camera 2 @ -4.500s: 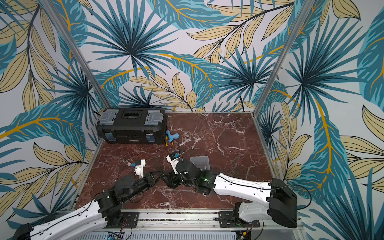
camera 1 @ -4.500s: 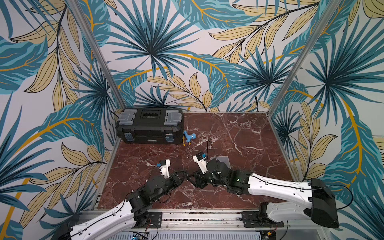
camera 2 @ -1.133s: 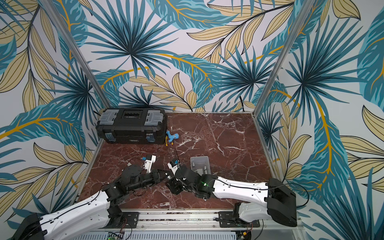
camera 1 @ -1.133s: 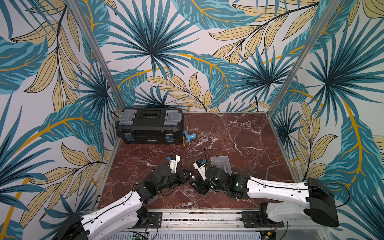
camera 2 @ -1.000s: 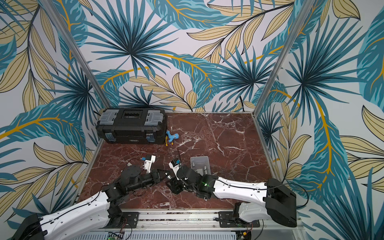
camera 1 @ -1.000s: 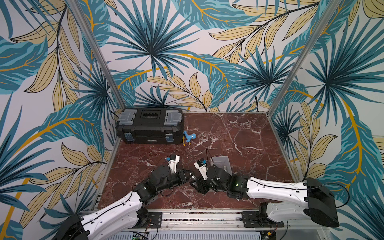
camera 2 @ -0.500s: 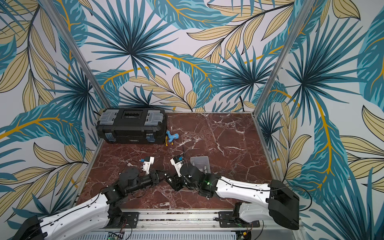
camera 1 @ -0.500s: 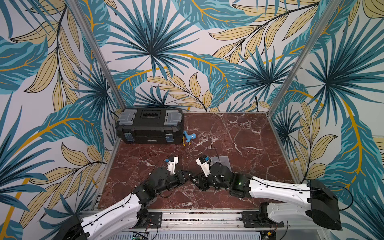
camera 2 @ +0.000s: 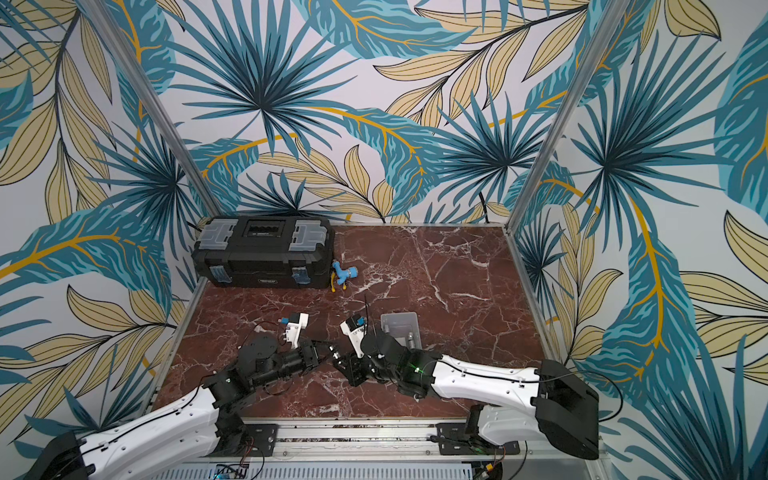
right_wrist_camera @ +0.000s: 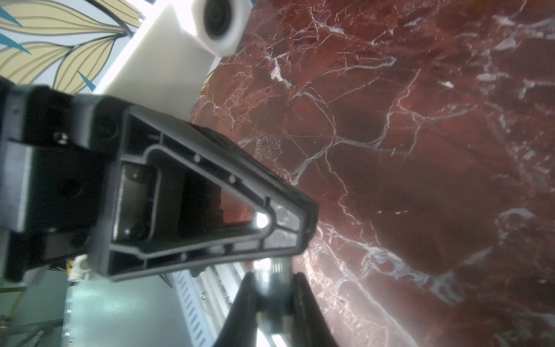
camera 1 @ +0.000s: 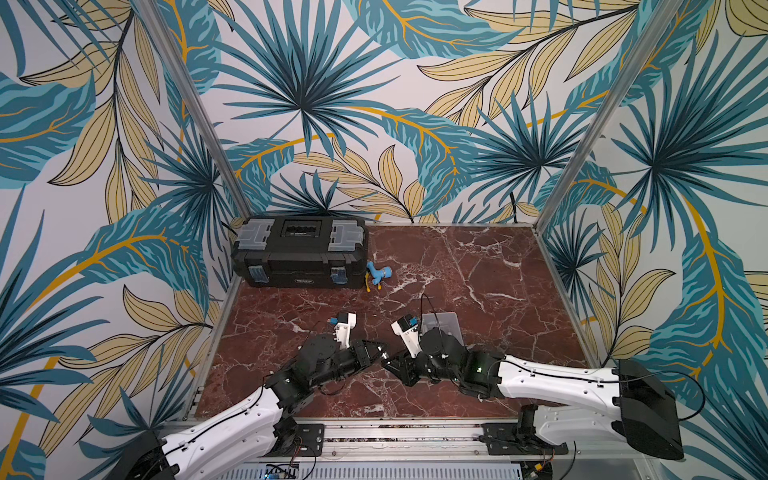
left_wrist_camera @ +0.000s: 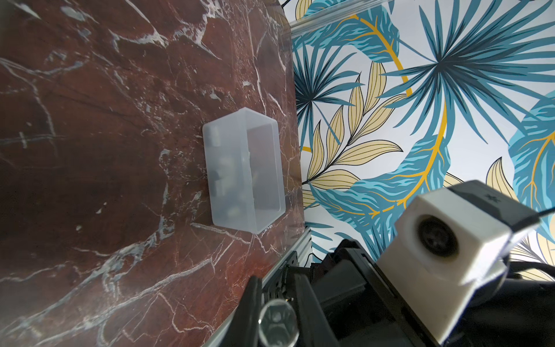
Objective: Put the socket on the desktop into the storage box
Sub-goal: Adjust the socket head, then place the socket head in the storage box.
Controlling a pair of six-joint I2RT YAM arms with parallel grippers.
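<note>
A shiny metal socket (left_wrist_camera: 277, 323) hangs well above the desktop (camera 1: 478, 270) near its front middle. My left gripper (camera 1: 379, 353) is shut on it. My right gripper (camera 1: 390, 362) faces it tip to tip and is shut on the same socket (right_wrist_camera: 271, 300); in the right wrist view the left arm's fingers (right_wrist_camera: 210, 195) fill the near side. In both top views the socket is hidden between the black fingertips. The pale grey storage box (camera 2: 399, 326) stands just behind my right wrist, with dim shapes showing through its wall (left_wrist_camera: 244, 171).
A large black toolbox (camera 1: 299, 253) sits at the back left, with a small blue and yellow object (camera 1: 379, 274) beside its right end. Aluminium rails (camera 1: 395, 432) edge the front, and patterned walls close in the sides and back.
My right gripper's jaws have closed onto the socket that the left gripper holds. My right gripper has drifted slightly toward the front rail.
</note>
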